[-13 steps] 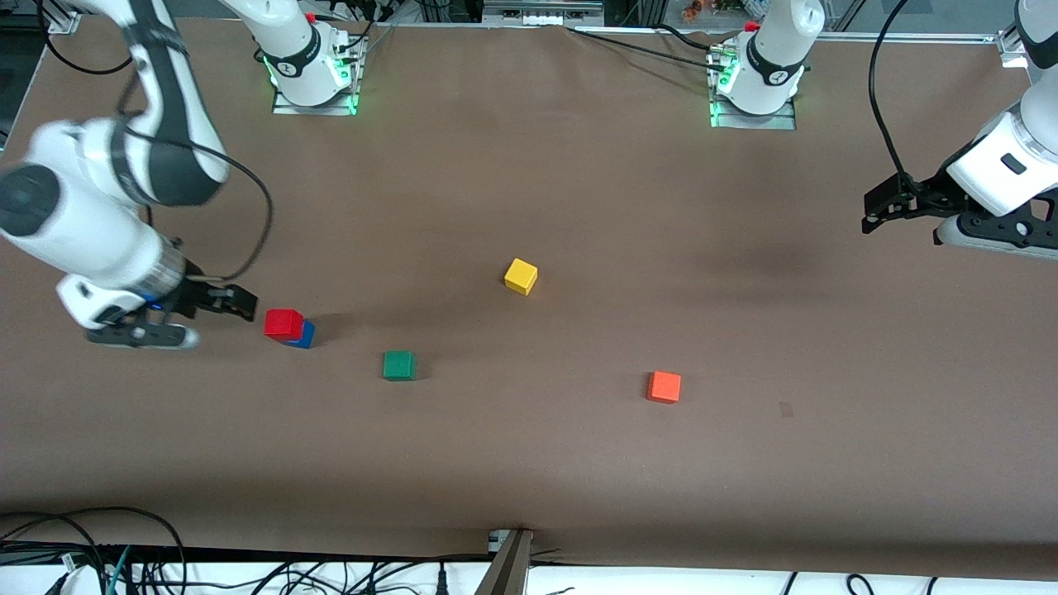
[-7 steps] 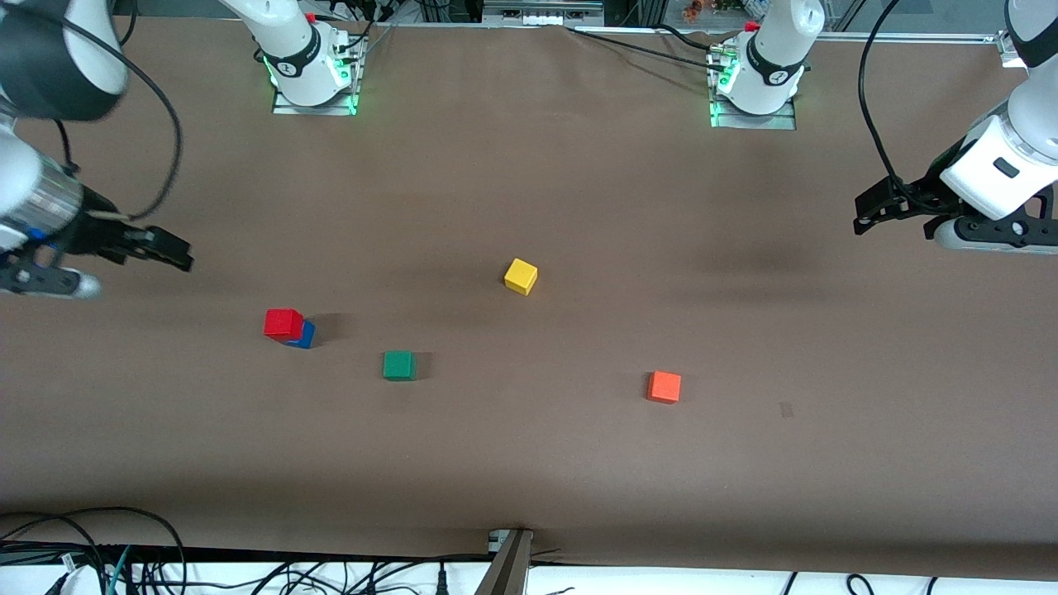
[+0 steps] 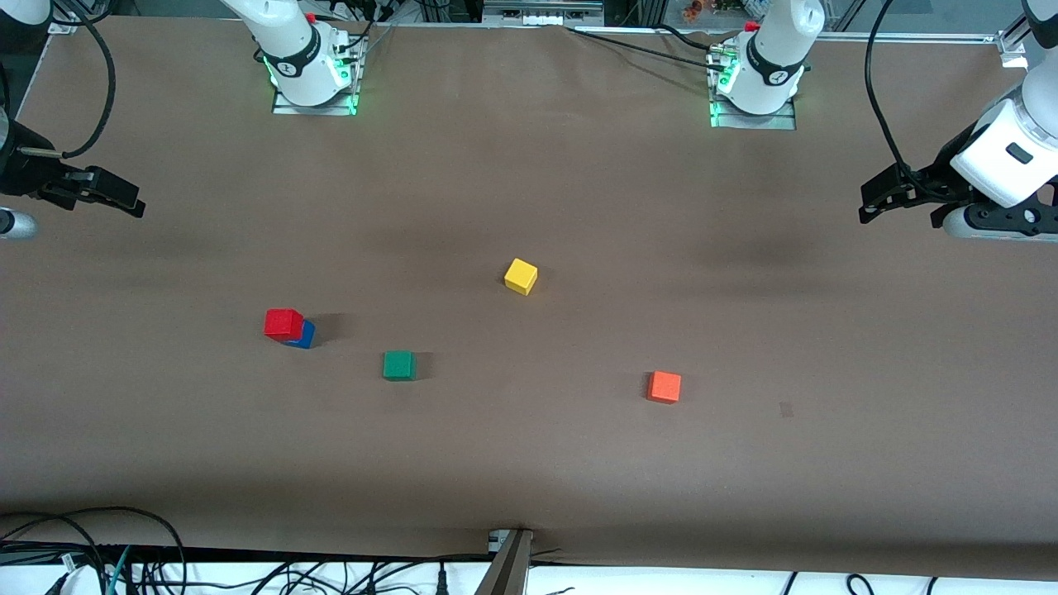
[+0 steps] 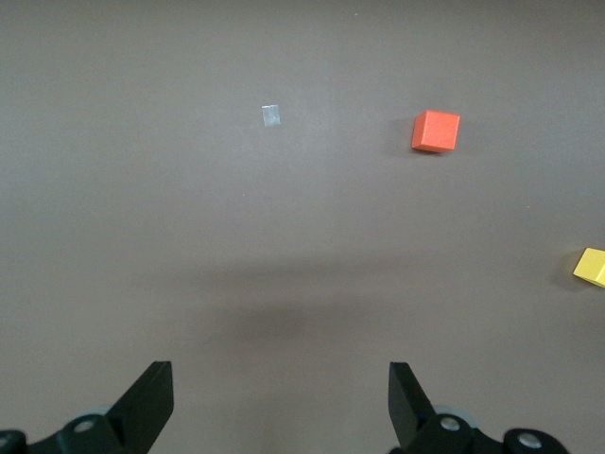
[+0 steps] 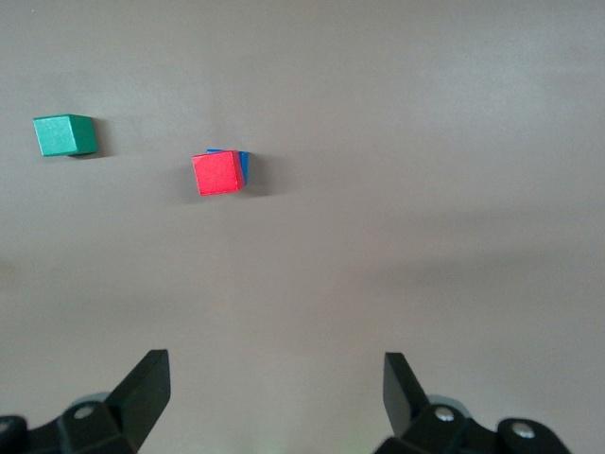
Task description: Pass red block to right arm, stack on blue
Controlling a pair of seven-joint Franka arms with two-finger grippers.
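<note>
The red block [image 3: 283,323] sits on top of the blue cube [image 3: 303,335], a little askew, toward the right arm's end of the table. Both show in the right wrist view, the red block [image 5: 217,173] covering most of the blue cube [image 5: 240,163]. My right gripper [image 3: 124,198] is open and empty, raised at the table's edge at its own end, well apart from the stack. My left gripper [image 3: 869,207] is open and empty, raised over the left arm's end of the table. In the wrist views the left gripper [image 4: 281,397] and right gripper [image 5: 276,388] hold nothing.
A green cube [image 3: 399,364] lies beside the stack, toward the middle. A yellow cube [image 3: 521,276] lies mid-table. An orange cube [image 3: 664,387] lies toward the left arm's end, nearer the front camera. Two other arm bases [image 3: 307,62] stand along the table's back edge.
My right gripper has drawn away from the stack, rising and moving out to the table's edge. The red block stays on the blue cube. The left gripper shifted only slightly.
</note>
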